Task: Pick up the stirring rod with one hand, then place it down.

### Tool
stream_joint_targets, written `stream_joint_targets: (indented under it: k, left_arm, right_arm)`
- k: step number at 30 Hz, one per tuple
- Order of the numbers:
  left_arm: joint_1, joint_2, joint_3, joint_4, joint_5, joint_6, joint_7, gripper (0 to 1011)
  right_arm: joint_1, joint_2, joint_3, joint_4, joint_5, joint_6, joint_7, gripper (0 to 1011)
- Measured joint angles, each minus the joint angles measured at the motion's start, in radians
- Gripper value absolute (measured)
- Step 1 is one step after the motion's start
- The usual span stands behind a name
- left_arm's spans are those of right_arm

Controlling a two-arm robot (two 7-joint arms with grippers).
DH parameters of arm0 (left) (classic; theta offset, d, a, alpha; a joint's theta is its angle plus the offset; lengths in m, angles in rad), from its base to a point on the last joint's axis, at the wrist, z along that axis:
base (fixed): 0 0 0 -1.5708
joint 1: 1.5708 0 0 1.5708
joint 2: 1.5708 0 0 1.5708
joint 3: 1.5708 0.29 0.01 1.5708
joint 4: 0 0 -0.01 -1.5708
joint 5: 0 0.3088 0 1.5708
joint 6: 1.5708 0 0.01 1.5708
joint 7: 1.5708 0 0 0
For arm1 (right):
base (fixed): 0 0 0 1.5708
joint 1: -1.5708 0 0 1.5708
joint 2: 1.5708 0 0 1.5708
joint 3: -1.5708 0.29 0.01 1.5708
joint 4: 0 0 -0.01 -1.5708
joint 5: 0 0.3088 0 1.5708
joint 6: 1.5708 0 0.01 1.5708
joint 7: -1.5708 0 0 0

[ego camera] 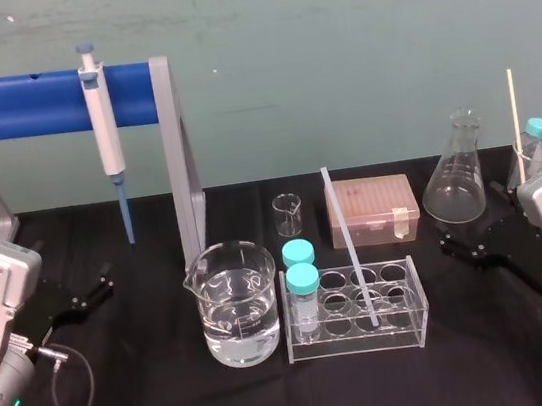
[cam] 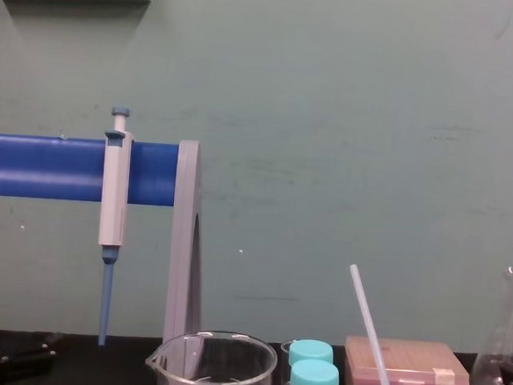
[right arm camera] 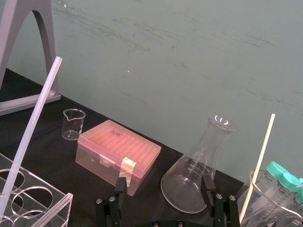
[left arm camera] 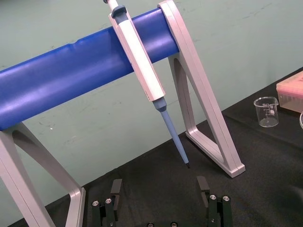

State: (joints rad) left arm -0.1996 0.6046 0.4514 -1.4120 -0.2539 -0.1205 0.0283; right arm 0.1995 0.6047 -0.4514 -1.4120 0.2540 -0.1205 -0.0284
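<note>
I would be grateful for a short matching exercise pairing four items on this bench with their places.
1. stirring rod
2. pipette
3. large beaker
4. pink tip box

A. hanging on the blue bar
B. behind the tube rack
C. leaning in the tube rack
D. left of the tube rack

Pairs: 1-C; 2-A; 3-D; 4-B

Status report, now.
Left gripper open, parked left. Right gripper open by flask. Stirring rod leaning in rack, untouched. Capped vials beside it.
</note>
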Motion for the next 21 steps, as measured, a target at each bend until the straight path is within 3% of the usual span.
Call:
stream_joint_targets:
  k: [21]
  left_arm:
    - [0.0,0.0,0.0,0.0,0.0,0.0,0.0,1000]
  right_arm:
    - [0.0,0.0,0.0,0.0,0.0,0.0,0.0,1000]
